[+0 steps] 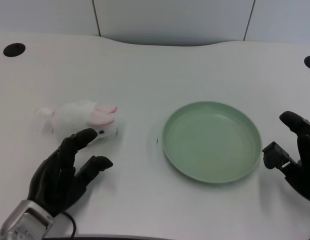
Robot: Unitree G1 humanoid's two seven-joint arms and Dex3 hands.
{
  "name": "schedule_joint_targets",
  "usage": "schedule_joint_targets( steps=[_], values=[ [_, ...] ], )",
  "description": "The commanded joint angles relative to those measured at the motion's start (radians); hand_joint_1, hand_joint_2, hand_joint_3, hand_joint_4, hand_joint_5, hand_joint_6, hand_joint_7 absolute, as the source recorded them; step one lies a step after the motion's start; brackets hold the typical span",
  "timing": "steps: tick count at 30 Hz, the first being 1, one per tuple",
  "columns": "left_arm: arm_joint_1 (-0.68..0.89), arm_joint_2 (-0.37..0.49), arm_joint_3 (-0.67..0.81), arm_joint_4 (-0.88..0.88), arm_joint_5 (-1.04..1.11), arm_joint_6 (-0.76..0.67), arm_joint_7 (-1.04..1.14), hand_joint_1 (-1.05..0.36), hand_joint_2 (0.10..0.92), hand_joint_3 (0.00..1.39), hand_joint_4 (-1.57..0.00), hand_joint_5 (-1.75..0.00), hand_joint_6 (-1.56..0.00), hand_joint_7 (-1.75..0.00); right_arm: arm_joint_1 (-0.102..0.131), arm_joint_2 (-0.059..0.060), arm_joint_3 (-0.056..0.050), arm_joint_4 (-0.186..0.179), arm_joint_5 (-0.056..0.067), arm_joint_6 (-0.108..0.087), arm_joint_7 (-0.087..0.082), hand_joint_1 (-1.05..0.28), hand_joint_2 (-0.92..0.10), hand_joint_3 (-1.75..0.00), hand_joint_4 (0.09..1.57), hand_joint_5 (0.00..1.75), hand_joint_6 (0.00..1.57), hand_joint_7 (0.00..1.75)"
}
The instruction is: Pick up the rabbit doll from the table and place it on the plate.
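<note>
A white plush rabbit doll (82, 117) with pink ears lies on its side on the white table, left of centre. My left hand (65, 172) sits just in front of it, fingers spread and holding nothing; its longest fingertips (89, 134) reach to the doll's near edge by the face. A pale green plate (211, 141) lies to the right of the doll with nothing on it.
My right hand (295, 155) hovers beside the plate's right rim. Two dark round holes (14, 49) mark the table's far corners. The far table edge curves along a grey wall.
</note>
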Motion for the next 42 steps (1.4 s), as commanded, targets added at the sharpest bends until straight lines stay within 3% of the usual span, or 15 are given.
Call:
schedule_joint_targets(
  steps=[1, 5, 15, 26, 29, 32, 35, 36, 39, 42],
  values=[
    [-0.002, 0.014, 0.002, -0.004, 0.002, -0.003, -0.002, -0.71, 0.921, 0.34, -0.31, -1.60, -0.52, -0.97, 0.001, -0.018, -0.008, -0.002, 0.001, -0.004, 0.001, -0.66, -0.92, -0.17, 0.60, 1.75, 0.65, 1.29],
    [-0.005, 0.013, 0.004, 0.004, 0.000, -0.006, -0.006, -0.71, 0.921, 0.34, -0.31, -1.60, -0.53, -0.97, 0.001, -0.015, -0.008, -0.005, 0.000, -0.005, -0.006, -0.67, -0.92, -0.16, 0.61, 1.75, 0.65, 1.30],
    [-0.010, 0.015, 0.005, 0.011, -0.002, 0.001, -0.005, -0.71, 0.921, 0.34, -0.30, -1.61, -0.52, -0.98, -0.005, -0.016, -0.011, 0.006, 0.005, 0.002, -0.004, -0.66, -0.92, -0.14, 0.61, 1.75, 0.65, 1.27],
    [-0.001, 0.016, 0.006, -0.005, 0.001, 0.004, -0.002, -0.71, 0.921, 0.33, -0.31, -1.61, -0.52, -0.97, 0.004, -0.010, -0.008, -0.010, 0.006, 0.007, -0.007, -0.66, -0.92, -0.14, 0.60, 1.75, 0.66, 1.26],
    [0.014, 0.008, 0.004, -0.022, 0.012, -0.048, -0.010, -0.71, 0.921, 0.33, -0.30, -1.60, -0.51, -0.96, 0.006, -0.007, -0.004, -0.012, 0.001, 0.001, -0.006, -0.67, -0.92, -0.14, 0.60, 1.75, 0.67, 1.26],
    [0.068, 0.003, -0.058, -0.104, 0.121, -0.306, -0.045, -0.70, 0.921, 0.31, -0.21, -1.59, -0.35, -1.10, 0.008, -0.004, -0.001, -0.018, 0.007, 0.015, -0.005, -0.66, -0.92, -0.15, 0.60, 1.75, 0.66, 1.26],
    [0.093, 0.029, -0.120, -0.159, 0.259, -0.604, -0.048, -0.71, 0.921, 0.28, -0.38, -1.21, -0.54, -0.64, 0.008, 0.000, -0.001, -0.021, 0.006, 0.013, -0.007, -0.65, -0.92, -0.16, 0.60, 1.75, 0.65, 1.26],
    [0.094, 0.040, -0.132, -0.165, 0.293, -0.670, -0.041, -0.75, 0.921, 0.27, -0.45, -0.98, -0.63, -0.40, 0.008, 0.000, -0.002, -0.021, 0.005, 0.010, -0.008, -0.65, -0.92, -0.17, 0.61, 1.75, 0.64, 1.31],
    [0.085, 0.081, -0.158, -0.187, 0.349, -0.790, -0.032, -0.80, 0.921, 0.23, -0.50, -0.74, -0.69, -0.16, 0.004, -0.001, -0.003, -0.018, 0.003, 0.007, -0.010, -0.66, -0.92, -0.17, 0.61, 1.75, 0.63, 1.34],
    [0.046, 0.145, -0.179, -0.200, 0.372, -0.872, -0.043, -0.80, 0.921, 0.19, -0.50, -0.61, -0.68, -0.06, -0.001, -0.001, -0.003, -0.016, -0.001, 0.004, -0.020, -0.67, -0.92, -0.15, 0.61, 1.75, 0.63, 1.34]
  ],
)
